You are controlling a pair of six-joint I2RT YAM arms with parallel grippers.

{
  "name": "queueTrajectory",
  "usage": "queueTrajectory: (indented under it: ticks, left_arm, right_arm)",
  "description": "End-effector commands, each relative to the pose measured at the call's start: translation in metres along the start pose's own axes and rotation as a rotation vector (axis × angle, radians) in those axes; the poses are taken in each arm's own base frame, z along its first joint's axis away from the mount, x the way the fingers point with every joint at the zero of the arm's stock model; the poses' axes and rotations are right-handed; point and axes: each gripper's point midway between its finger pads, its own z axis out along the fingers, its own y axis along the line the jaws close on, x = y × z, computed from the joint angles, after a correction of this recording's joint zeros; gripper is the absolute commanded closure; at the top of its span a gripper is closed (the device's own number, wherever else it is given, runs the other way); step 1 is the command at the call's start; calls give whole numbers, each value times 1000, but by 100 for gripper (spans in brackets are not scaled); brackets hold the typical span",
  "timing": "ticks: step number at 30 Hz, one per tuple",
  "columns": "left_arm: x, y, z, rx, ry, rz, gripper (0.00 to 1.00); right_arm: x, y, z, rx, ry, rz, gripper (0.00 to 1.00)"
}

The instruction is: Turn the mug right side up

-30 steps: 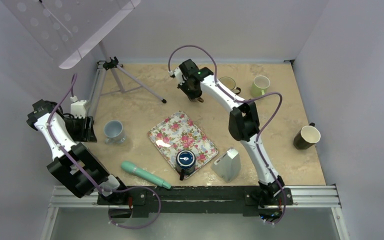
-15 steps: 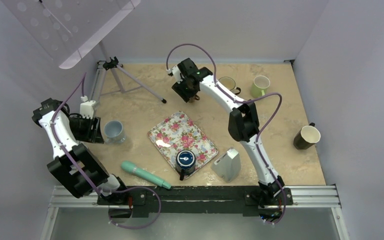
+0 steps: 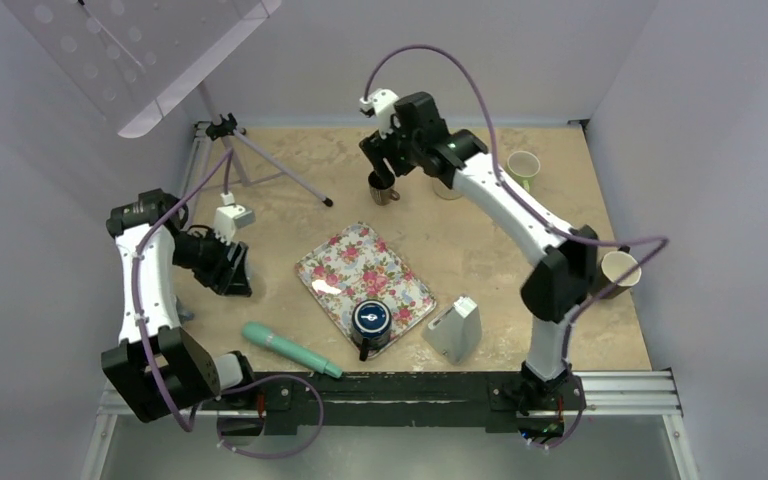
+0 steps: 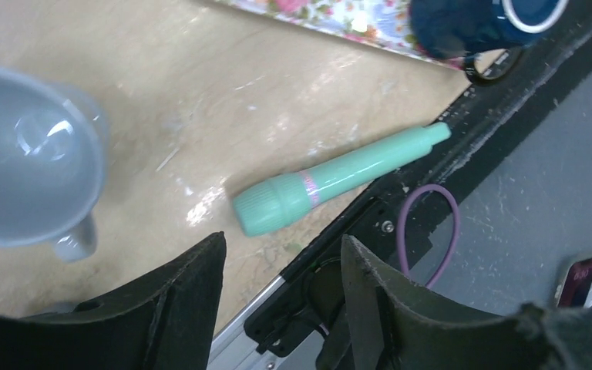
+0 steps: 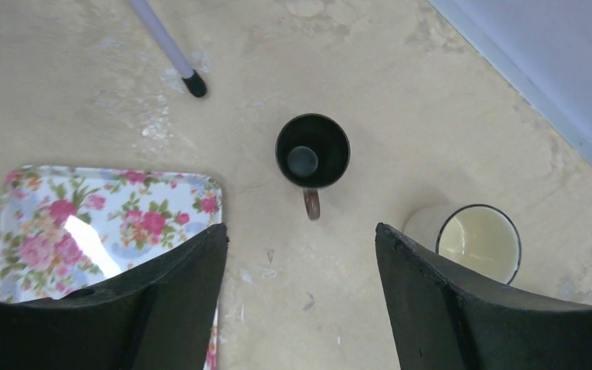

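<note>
A small dark mug stands mouth up on the tabletop, its handle toward the camera; the top view shows this mug behind the floral tray. My right gripper hangs open above and just short of it, holding nothing, and appears in the top view too. A navy mug sits base up on the tray's near corner and is also visible at the edge of the left wrist view. My left gripper is open and empty, beside a pale blue mug that stands mouth up.
A cream mug stands right of the dark mug. A green mug and a dark cream-lined mug are at the right. A teal handle and a white carton lie near the front rail. A tripod is back left.
My right gripper opened and lifted away, leaving the dark mug standing mouth up. The right arm rose. My left arm moved inward over the pale blue mug.
</note>
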Motion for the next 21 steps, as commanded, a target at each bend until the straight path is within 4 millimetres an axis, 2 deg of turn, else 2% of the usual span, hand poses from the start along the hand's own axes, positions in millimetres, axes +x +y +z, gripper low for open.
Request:
queueTrajectory:
  ticks: [1, 3, 4, 7, 9, 11, 14, 16, 17, 19, 21]
  left_arm:
    - [-19, -37, 0, 90, -54, 100, 39]
    - [-29, -36, 2, 97, -72, 99, 38]
    - [-32, -34, 4, 95, -71, 94, 38]
    - [-43, -25, 8, 89, -75, 61, 38]
    - [-50, -20, 11, 87, -91, 37, 38]
    - [-54, -16, 13, 82, -106, 22, 38]
    - [-55, -6, 17, 49, -105, 15, 39]
    - [-55, 3, 19, 12, -98, 9, 38]
    - [-56, 7, 19, -7, -98, 2, 39]
    - [-59, 12, 19, -23, -103, -12, 39]
    - [-63, 13, 20, -16, -113, -21, 39]
  right_arm:
    - [-3, 31, -59, -138, -152, -54, 20]
    - [22, 70, -79, -262, -188, -197, 14]
    - [26, 93, -101, -307, -254, -307, 14]
    - [55, 159, -140, -417, -427, -674, 11]
    - [65, 189, -161, -493, -538, -840, 10]
    - [71, 212, -172, -567, -584, -978, 13]
    - [87, 241, -170, -641, -553, -1156, 17]
    - [105, 259, -159, -677, -502, -1268, 18]
    - [116, 268, -153, -704, -471, -1327, 20]
    - [149, 287, -143, -812, -359, -1454, 25]
    - [165, 308, -143, -868, -308, -1526, 31]
